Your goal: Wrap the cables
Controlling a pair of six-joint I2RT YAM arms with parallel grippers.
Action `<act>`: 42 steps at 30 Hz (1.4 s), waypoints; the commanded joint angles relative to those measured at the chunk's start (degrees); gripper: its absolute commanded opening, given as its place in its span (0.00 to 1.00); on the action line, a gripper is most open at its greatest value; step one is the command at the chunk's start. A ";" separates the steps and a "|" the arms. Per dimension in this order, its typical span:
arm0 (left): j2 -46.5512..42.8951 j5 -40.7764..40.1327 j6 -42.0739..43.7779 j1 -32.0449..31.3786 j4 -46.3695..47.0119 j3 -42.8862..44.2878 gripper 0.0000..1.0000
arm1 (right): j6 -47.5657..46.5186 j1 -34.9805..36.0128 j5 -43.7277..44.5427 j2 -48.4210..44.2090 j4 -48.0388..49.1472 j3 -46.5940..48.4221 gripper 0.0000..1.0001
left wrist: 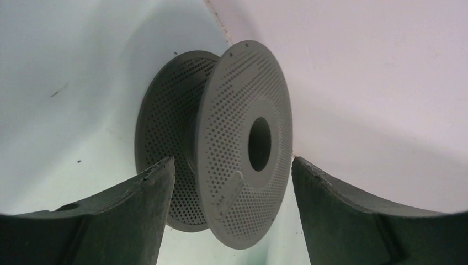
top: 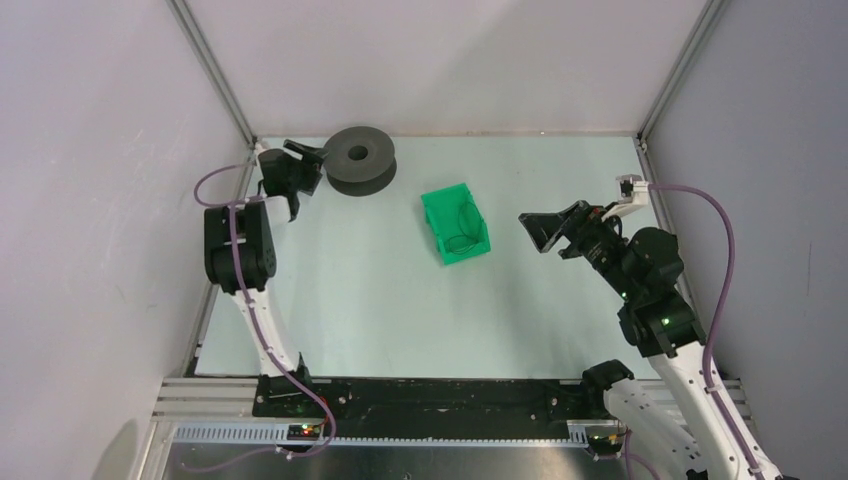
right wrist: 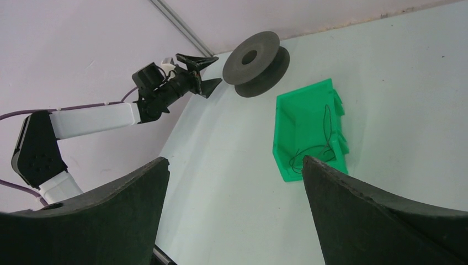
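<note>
The left end effector is spread, its fingers on either side of the grey spool and pinching nothing. The right end effector also gapes wide and empty, just right of the green bin.

The cable lies inside that bin as a loose loop of hair-thin black wire. It looks nearly weightless and limp, likely springy enough to uncurl and fine enough to slip between finger pads. A grasp probably works best on the loop's upper arc, where it rises along the bin wall, rather than on the strands flat on the bottom.

I count one bin, one spool at the table's far left and two end effectors. Whether the wire is one strand or several is unclear.
</note>
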 commanded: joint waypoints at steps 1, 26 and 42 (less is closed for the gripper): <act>2.59 1.13 -2.54 0.31 3.94 2.77 0.81 | -0.65 0.31 -0.18 0.68 3.94 0.02 0.94; -2.93 6.99 1.97 -0.42 0.47 -1.88 0.01 | 2.63 0.72 -0.21 -1.04 0.47 -2.23 0.92; -46.73 -18.45 40.67 -14.52 -49.41 -5.59 0.00 | 0.53 0.84 4.42 -3.89 -8.58 -3.39 0.89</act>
